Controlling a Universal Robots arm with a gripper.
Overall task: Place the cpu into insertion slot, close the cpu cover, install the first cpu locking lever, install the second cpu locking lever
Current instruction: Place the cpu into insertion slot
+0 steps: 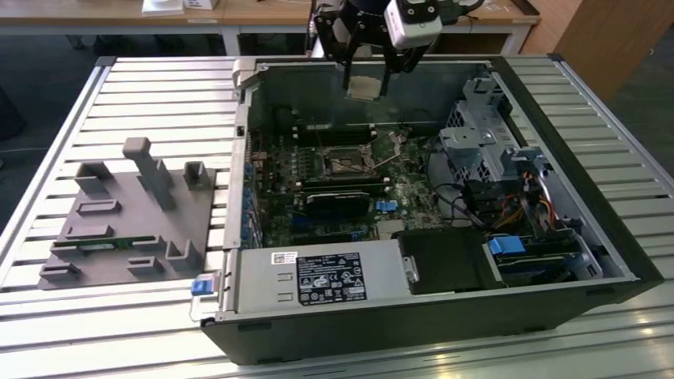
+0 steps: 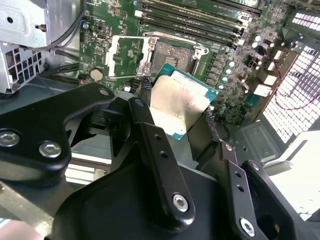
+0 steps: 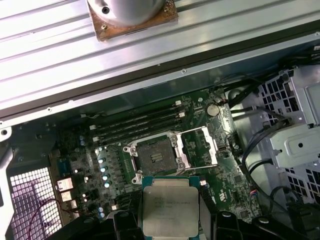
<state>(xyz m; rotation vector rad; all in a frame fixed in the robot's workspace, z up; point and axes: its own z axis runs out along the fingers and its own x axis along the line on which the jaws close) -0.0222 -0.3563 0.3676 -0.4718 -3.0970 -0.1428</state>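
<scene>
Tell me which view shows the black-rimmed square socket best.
First wrist view: the black-rimmed square socket shows squarely, dark centre unobstructed. In the second wrist view the silver-topped square chip covers its near edge; the exterior view shows it small.

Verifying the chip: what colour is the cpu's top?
The cpu is pale silver-grey, clearest in the first wrist view.

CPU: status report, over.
Gripper shut on the cpu, held above the motherboard. Insertion slot empty, cpu cover open beside it. Nothing between cpu and slot.
</scene>
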